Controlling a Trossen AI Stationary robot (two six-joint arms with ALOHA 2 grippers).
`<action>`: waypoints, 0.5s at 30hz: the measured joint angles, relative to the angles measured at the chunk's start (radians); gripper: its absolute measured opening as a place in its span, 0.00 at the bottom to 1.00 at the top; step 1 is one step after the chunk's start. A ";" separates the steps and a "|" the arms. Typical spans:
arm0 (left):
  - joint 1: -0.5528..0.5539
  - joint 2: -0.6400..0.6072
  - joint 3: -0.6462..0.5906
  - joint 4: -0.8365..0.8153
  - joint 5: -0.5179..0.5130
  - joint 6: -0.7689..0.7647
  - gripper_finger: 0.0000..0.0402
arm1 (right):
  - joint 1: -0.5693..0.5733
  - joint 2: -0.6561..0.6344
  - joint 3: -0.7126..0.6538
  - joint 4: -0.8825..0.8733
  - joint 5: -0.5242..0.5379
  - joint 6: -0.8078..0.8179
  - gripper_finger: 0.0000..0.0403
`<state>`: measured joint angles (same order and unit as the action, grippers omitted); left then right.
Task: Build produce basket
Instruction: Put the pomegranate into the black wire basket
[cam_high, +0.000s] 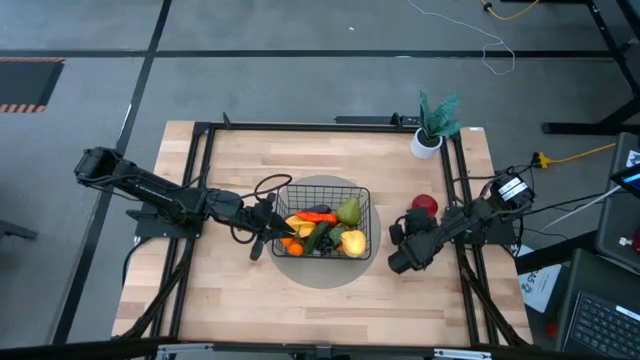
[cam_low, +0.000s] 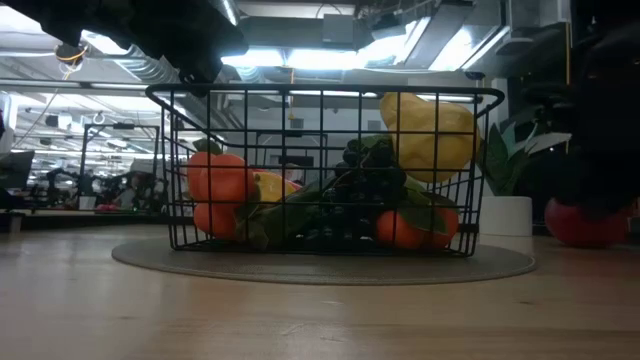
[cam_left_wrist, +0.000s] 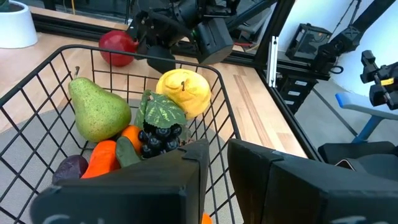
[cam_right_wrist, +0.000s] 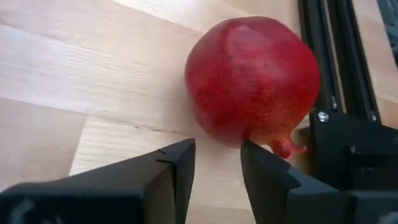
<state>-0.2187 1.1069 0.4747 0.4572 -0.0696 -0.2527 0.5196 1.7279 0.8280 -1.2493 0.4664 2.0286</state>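
The black wire basket (cam_high: 330, 189) (cam_low: 300, 130) (cam_left_wrist: 37, 74) stands on a grey round mat (cam_high: 300, 270). It holds a green pear (cam_left_wrist: 96, 112), a yellow fruit (cam_left_wrist: 183, 90) (cam_low: 430, 135), dark grapes (cam_left_wrist: 155, 137), oranges (cam_low: 220, 180) and a dark eggplant (cam_left_wrist: 71, 168). My left gripper (cam_high: 268, 238) (cam_left_wrist: 217, 180) hovers over the basket's left wall, open by a narrow gap. A red round fruit (cam_high: 425, 205) (cam_right_wrist: 252, 78) (cam_low: 585, 222) lies on the table right of the basket. My right gripper (cam_high: 418, 220) (cam_right_wrist: 217, 162) is low, just short of it, narrowly open.
A teal potted plant in a white pot (cam_high: 435, 125) (cam_low: 505, 215) stands at the far right corner. A black frame rail (cam_right_wrist: 336, 56) runs close to the right of the red fruit. Bare wood lies on the near side of the mat (cam_high: 320, 310).
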 joint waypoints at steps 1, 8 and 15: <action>0.000 0.000 0.000 0.000 0.000 0.000 0.12 | -0.003 0.000 0.000 0.005 0.000 -0.003 0.31; 0.000 0.000 0.000 0.000 0.000 0.000 0.12 | -0.009 0.000 0.000 0.090 0.016 -0.036 0.31; 0.000 0.000 0.000 0.000 0.000 0.000 0.12 | -0.009 -0.001 0.000 0.190 0.034 -0.126 0.31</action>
<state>-0.2185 1.1069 0.4747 0.4572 -0.0696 -0.2527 0.5106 1.7271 0.8280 -1.0591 0.5003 1.9027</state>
